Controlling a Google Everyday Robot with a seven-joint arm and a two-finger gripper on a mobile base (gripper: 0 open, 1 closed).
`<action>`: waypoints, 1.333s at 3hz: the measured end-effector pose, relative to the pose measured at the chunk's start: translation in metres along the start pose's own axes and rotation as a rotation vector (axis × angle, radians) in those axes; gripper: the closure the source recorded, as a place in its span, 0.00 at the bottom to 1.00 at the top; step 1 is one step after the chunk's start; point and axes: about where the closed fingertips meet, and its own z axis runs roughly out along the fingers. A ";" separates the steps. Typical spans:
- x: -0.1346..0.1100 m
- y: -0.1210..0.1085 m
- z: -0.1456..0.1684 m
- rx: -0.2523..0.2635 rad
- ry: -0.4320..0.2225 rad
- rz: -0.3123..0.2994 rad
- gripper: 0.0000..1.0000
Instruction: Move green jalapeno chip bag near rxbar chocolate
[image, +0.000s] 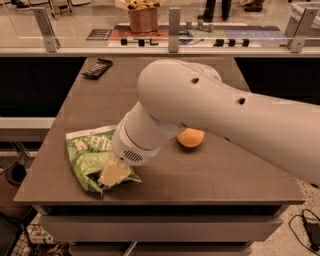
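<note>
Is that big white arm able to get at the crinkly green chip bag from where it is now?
Probably yes. The gripper is right over the near end of the crinkly green chip bag, with nothing between them. The round orange fruit lies apart, off to the side.
</note>
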 end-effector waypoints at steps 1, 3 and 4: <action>0.000 0.000 0.000 0.000 0.000 0.000 1.00; 0.007 -0.038 -0.035 0.078 -0.008 0.037 1.00; 0.008 -0.063 -0.059 0.146 -0.023 0.032 1.00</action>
